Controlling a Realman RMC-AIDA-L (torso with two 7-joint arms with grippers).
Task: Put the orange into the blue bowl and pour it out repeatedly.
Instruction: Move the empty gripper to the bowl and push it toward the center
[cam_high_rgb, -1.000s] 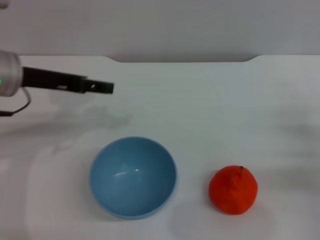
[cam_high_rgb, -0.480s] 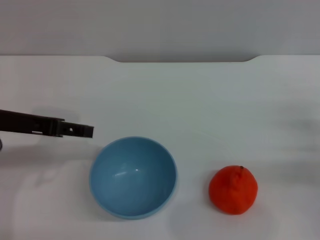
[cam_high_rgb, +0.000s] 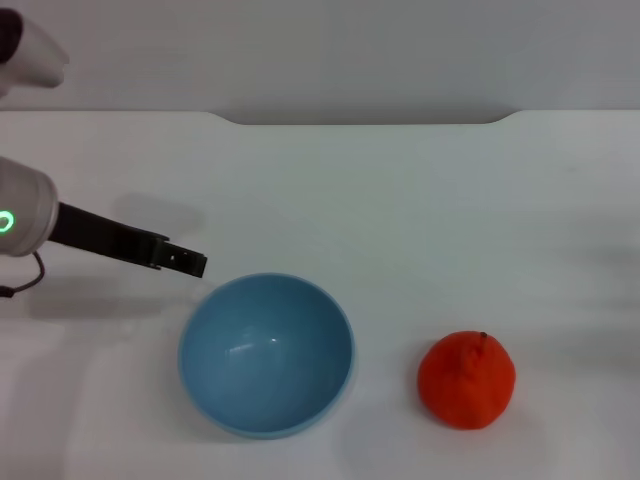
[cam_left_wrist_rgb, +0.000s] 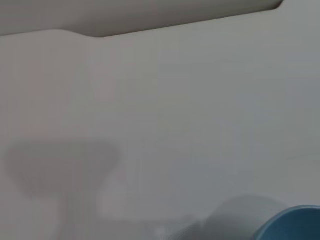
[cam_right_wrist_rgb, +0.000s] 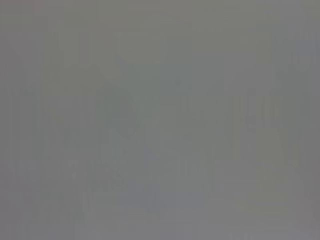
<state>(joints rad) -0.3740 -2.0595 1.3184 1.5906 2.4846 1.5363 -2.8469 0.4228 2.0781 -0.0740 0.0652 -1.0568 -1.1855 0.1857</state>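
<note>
Across the white bench (cam_high_rgb: 420, 200) I see only two things. The larger is the blue bowl (cam_high_rgb: 266, 355), standing upright near the front edge, left of centre, its smooth light-blue inside glossy with a small highlight and nothing in it. To its right, apart from it, sits the orange (cam_high_rgb: 466, 381), bright red-orange, lumpy, with a dark stem nub on top.

My left claw (cam_high_rgb: 190, 264) reaches in from the left, its dark tip just beside the bowl's far-left rim. I see it side-on as one thin bar, so I cannot tell whether it is open or closed.

The head view alone shows the orange. My left wrist view shows bare bench, a shadow, and only a sliver of the bowl's rim (cam_left_wrist_rgb: 295, 225). My right wrist view is a featureless grey, and the right claw appears nowhere.
</note>
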